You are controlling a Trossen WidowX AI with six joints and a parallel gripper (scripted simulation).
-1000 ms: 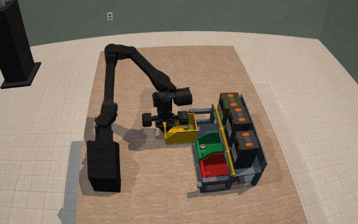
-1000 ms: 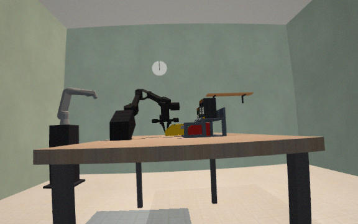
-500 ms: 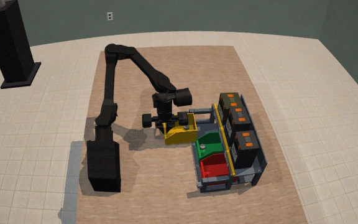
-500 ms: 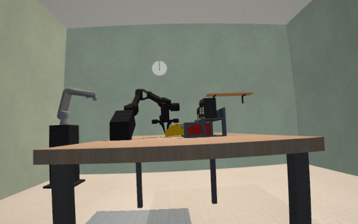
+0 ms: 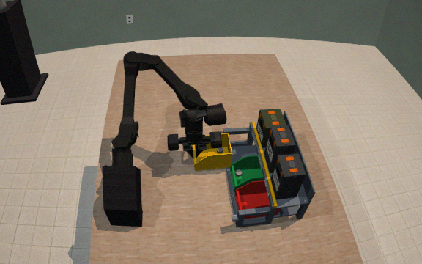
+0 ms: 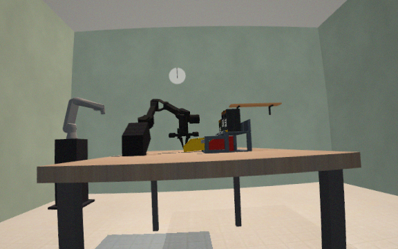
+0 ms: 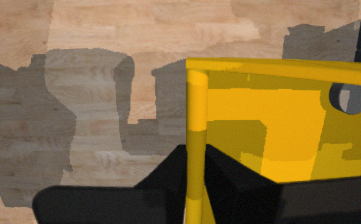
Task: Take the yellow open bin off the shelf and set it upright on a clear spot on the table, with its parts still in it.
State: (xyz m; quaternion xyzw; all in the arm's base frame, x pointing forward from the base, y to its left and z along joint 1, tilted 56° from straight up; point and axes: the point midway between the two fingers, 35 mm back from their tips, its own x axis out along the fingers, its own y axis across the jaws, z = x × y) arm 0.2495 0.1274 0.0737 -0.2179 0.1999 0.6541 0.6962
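The yellow open bin (image 5: pixel 212 155) (image 6: pixel 194 144) (image 7: pixel 281 135) is off the shelf, just left of the rack (image 5: pixel 249 131) and low over the table. A small grey round part (image 5: pixel 218 150) (image 7: pixel 351 98) lies inside it. My gripper (image 5: pixel 195 148) (image 7: pixel 193 151) points straight down and is shut on the bin's left wall, one finger inside and one outside. The bin looks upright. I cannot tell whether its bottom touches the table (image 5: pixel 196 213).
The grey rack holds a green bin (image 5: pixel 247 170) and a red bin (image 5: pixel 252 198) (image 6: pixel 220 143) in front, and three dark boxes with orange marks (image 5: pixel 286 161) behind a yellow rail. The arm's black base (image 5: pixel 121 196) stands at the table's left.
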